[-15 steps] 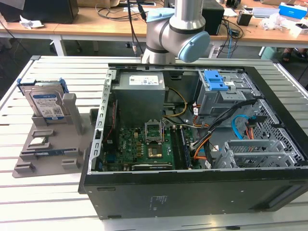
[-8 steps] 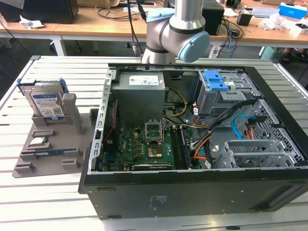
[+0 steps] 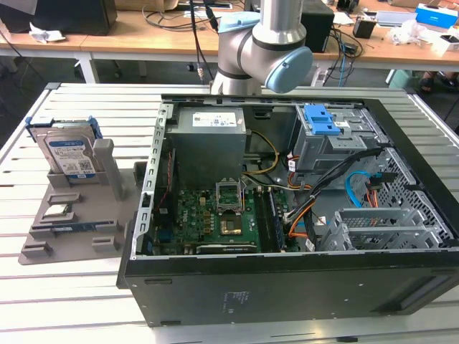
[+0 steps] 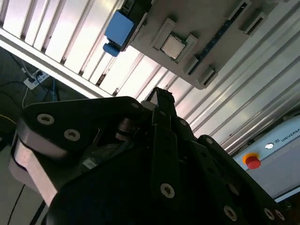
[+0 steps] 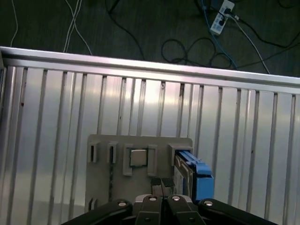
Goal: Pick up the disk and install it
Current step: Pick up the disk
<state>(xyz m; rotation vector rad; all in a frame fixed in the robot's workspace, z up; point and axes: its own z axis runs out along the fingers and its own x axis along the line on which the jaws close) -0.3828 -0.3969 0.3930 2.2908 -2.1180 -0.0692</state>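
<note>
My one gripper (image 5: 161, 183) has its two fingers together with nothing between them; in the second wrist view (image 4: 161, 96) they read as a single narrow black column. I hang above the slatted metal bench (image 3: 64, 294), over the one grey holder (image 5: 101, 183) that lies on it. The single disk (image 3: 70, 154) stands upright on edge in a slot of that holder (image 3: 107, 229), at the exterior view's left and well apart from the computer case (image 3: 287, 283). Its white-and-blue label faces the exterior camera and its blue bracket runs along the edges. In the first wrist view I see the disk (image 5: 187, 165) edge-on, just beside my fingertips but not touching them. In the second wrist view its blue bracket (image 4: 119, 28) juts past the holder (image 4: 220, 26). One small square chip (image 5: 138, 158) sits in its own pocket of the holder, next to the disk's slot; it also shows in the exterior view (image 3: 56, 211) and the second wrist view (image 4: 172, 45). The one case lies open on the bench, its board exposed. Inside it is one grey drive cage (image 3: 337, 147) with one blue latch (image 3: 323, 120). My arm (image 3: 262, 43) rises behind the case.
</note>
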